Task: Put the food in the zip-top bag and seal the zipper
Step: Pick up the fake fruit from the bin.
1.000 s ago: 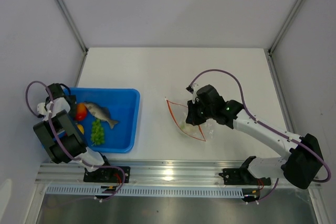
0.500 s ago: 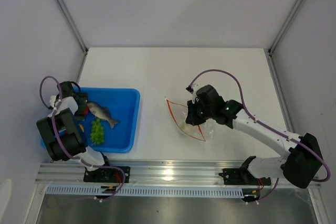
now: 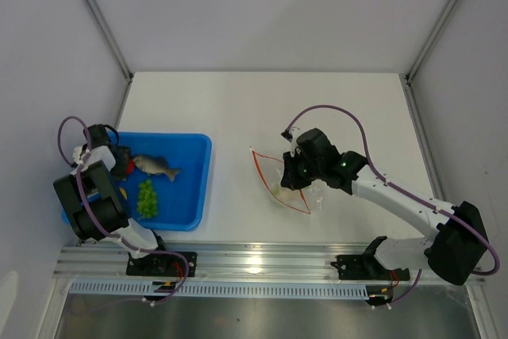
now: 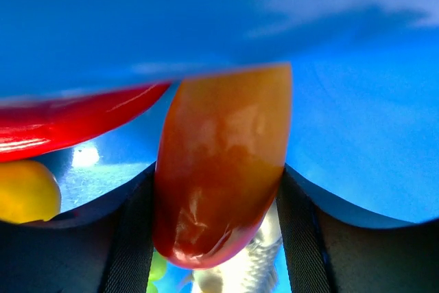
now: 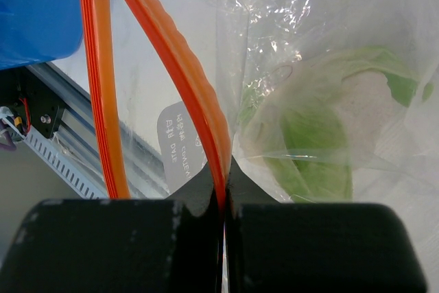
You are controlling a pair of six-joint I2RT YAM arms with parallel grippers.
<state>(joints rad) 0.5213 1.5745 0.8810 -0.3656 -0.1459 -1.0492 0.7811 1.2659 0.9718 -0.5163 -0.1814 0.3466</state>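
My left gripper [image 3: 121,163] is low in the blue tray [image 3: 194,188]. In the left wrist view it [image 4: 217,238] is shut on the red-orange fruit [image 4: 219,162], which fills the gap between both fingers. A red chili [image 4: 62,125] and a yellow piece [image 4: 24,190] lie to its left. The grey fish [image 3: 156,167] and green grapes [image 3: 146,198] lie beside it in the tray. My right gripper [image 3: 292,178] is shut on the zipper [image 5: 182,73] of the clear zip-top bag [image 3: 279,182]. The bag's mouth gapes open toward the tray. White cauliflower with green leaves [image 5: 343,114] is inside the bag.
The tray's corner [image 5: 31,12] shows in the right wrist view. An aluminium rail [image 3: 262,260] runs along the table's near edge. Grey walls close in the table at the back and both sides.
My left gripper has swung right and dropped into the tray over the red-orange fruit, closing on it. The fish has shifted slightly. The right arm and bag have not moved.
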